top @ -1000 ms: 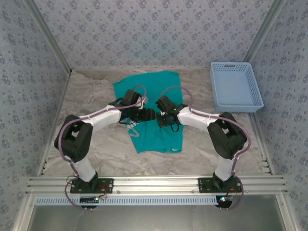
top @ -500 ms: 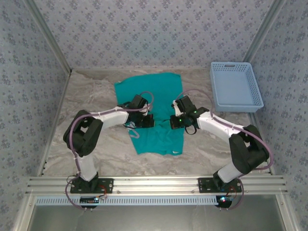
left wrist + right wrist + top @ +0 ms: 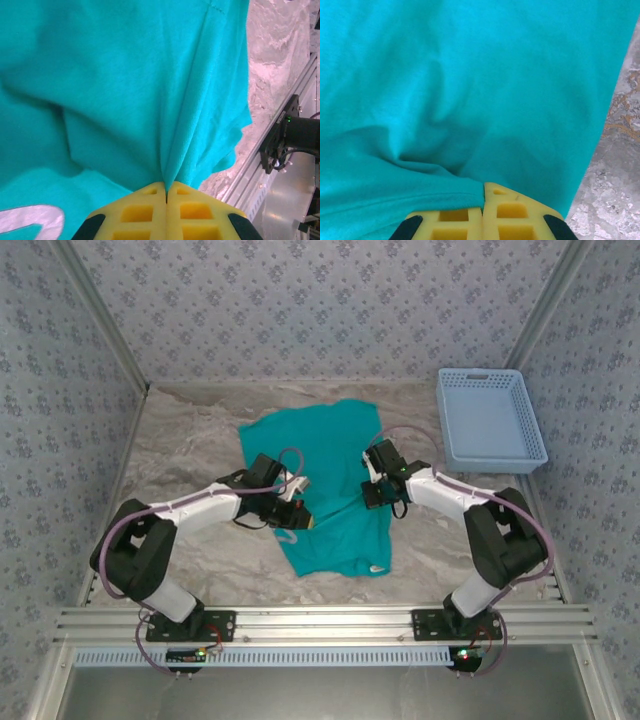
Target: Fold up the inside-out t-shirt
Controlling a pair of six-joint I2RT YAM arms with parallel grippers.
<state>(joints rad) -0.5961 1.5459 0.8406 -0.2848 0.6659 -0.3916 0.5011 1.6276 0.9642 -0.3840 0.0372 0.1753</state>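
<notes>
Marbled table [image 3: 195, 445] bears the inside-out t-shirt [image 3: 320, 440], basket [image 3: 490, 425] right of it; wrist views reveal left tool [image 3: 166, 192] and right tool [image 3: 483, 196] pinching its fabric.

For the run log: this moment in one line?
phase: grasp | left hand: shut on t-shirt | right hand: shut on t-shirt | basket: far right, apart from t-shirt

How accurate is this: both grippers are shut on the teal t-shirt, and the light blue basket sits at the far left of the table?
One slip: the light blue basket sits at the far right of the table, as the top external view shows. The left gripper and right gripper are both shut on the teal t-shirt.
</notes>
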